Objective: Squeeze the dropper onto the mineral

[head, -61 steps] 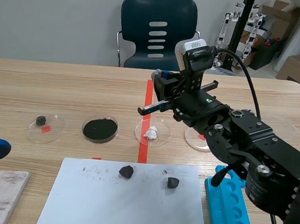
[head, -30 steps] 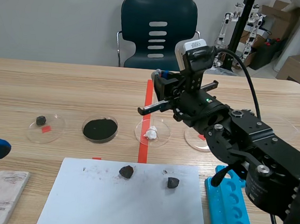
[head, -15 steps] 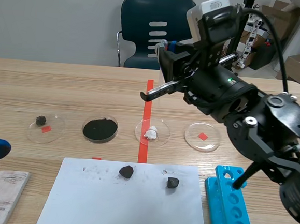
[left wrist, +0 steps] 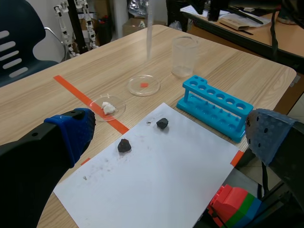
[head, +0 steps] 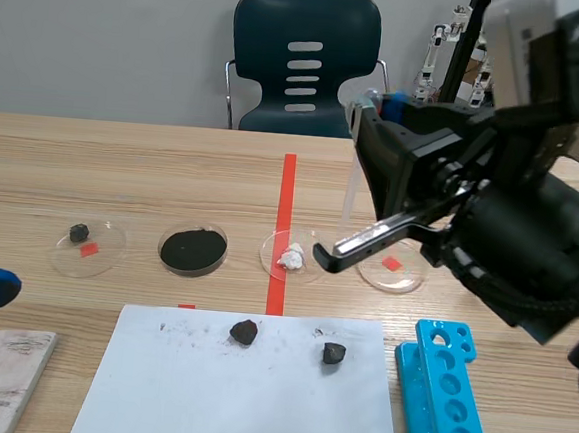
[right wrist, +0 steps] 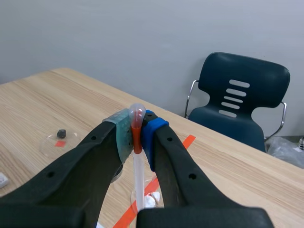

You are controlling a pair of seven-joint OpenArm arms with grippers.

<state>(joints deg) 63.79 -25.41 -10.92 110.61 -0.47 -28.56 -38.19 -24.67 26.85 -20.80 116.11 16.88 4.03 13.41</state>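
Right wrist view: my right gripper [right wrist: 137,135] is clamped on the dropper [right wrist: 138,176] at its bulb, and the tube hangs straight down between the fingers. I can't tell whether it holds liquid. In the scene view the gripper is raised, and the tube's tip shows between the lump dish [head: 293,256] and the marked dish [head: 392,266]. Both dishes lie at 12 o'clock from the paper [head: 245,399].

The row runs from 9 to 3 o'clock:
- The chip dish [head: 90,246] has one small dark chip.
- The powder dish [head: 193,251] is full of black powder.
- The lump dish has a white lump.
- The marked dish shows only a red square.

The left mineral [head: 244,331] and right mineral [head: 333,353] sit on the paper, well apart from the tip. The blue rack [head: 445,409] lies at 3 o'clock of the paper. In the left wrist view a clear beaker [left wrist: 184,57] stands beyond the rack. My left gripper [left wrist: 168,135] is spread wide and grips nothing.
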